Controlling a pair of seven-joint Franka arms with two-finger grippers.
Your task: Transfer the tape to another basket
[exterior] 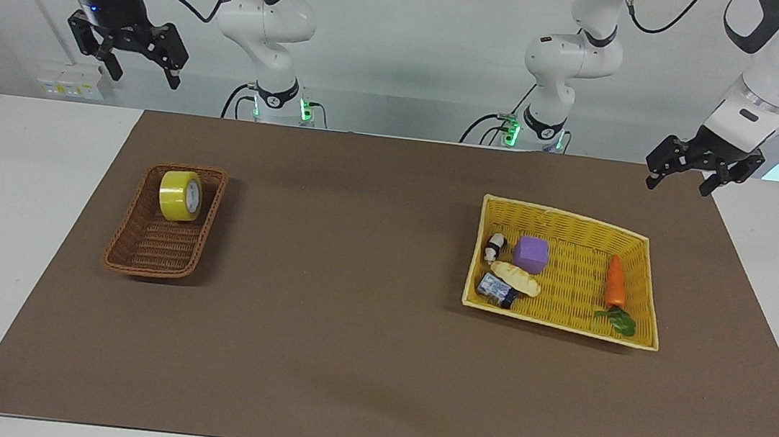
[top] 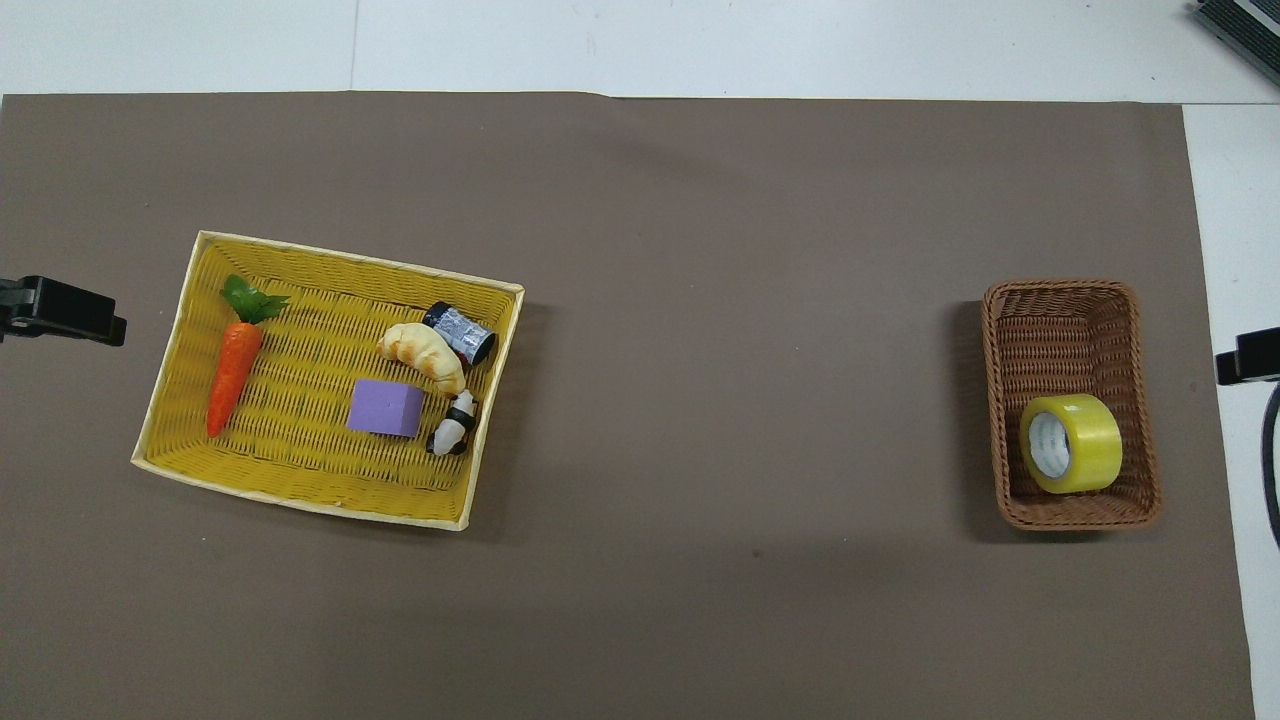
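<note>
You've got the yellow tape standing on edge in the brown wicker basket, at its robot-side end.

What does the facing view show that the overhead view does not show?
Only the facing view shows much of both arms, with the right tool and the left tool raised and open. Both views show the tape core and the basket floor. Both show the tape lying in the basket, and the yellow tray with the carrot.
</note>
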